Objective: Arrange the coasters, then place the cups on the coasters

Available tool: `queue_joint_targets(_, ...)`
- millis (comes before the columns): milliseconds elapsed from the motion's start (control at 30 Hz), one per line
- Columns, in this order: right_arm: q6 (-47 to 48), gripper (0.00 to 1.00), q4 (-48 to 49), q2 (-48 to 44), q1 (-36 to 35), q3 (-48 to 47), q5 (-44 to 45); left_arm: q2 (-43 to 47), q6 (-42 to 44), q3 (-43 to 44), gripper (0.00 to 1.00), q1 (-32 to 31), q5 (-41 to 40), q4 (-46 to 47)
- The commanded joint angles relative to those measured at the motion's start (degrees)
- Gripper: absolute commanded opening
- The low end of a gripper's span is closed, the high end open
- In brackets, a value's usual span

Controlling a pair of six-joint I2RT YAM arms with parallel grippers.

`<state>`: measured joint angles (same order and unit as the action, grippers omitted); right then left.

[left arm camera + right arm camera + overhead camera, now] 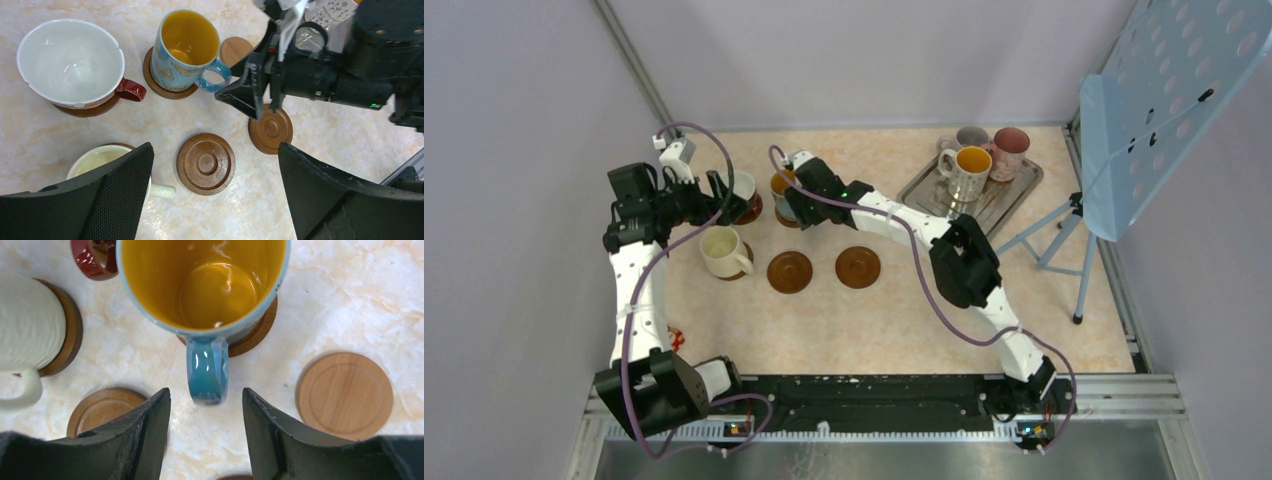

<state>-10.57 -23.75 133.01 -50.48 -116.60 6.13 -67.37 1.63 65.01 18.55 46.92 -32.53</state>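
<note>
The blue cup (215,285) with the orange inside stands on a dark coaster (255,335), its handle (207,370) pointing at my right gripper (206,395). That gripper is open, with a gap on each side of the handle's end. The white cup (70,62) with the red handle and the cream cup (100,160) each sit on a coaster. Two dark coasters (205,163) (270,129) and a lighter coaster (345,395) lie bare. My left gripper (215,150) hangs open and empty to the left of them. Three more cups (965,170) stand on the tray.
The square silver tray (1014,195) sits at the back right. A pale blue perforated panel on a stand (1164,100) rises at the right edge. Grey walls close in the table on the left and at the back.
</note>
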Motion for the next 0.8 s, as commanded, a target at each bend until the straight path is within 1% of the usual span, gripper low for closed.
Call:
queue_joint_targets(0,0.7,0.55,0.4,-9.5,1.0,2.7,-0.8,1.8,0.3,-0.1,0.99,0.4,0.8,1.7)
queue_joint_targets(67,1.2,0.56,1.1,-12.7,2.3,6.2,-1.7,2.0,0.5,-0.3,0.99,0.4,0.6,1.7)
queue_joint_targets(333,3.8,0.69,5.2,-29.5,9.2,24.4,-2.0,2.1,1.0,-0.7,0.99,0.4,0.6,1.6)
queue_joint_targets(467,5.1,0.7,5.3,-36.1,13.3,32.8,-3.1,2.2,0.9,-0.8,0.99,0.4,0.9,1.8)
queue_joint_targets(533,3.6,0.69,5.4,-38.5,15.7,35.9,-0.8,2.1,0.6,-0.9,0.99,0.4,1.0,1.9)
queue_joint_targets(633,0.1,0.65,6.1,-39.7,18.6,38.1,6.2,2.0,0.3,-1.0,0.99,0.4,1.3,2.1)
queue_joint_targets(767,-3.5,0.64,10.1,-38.8,19.0,39.8,14.6,1.8,-0.3,-0.8,0.99,0.4,1.8,2.5)
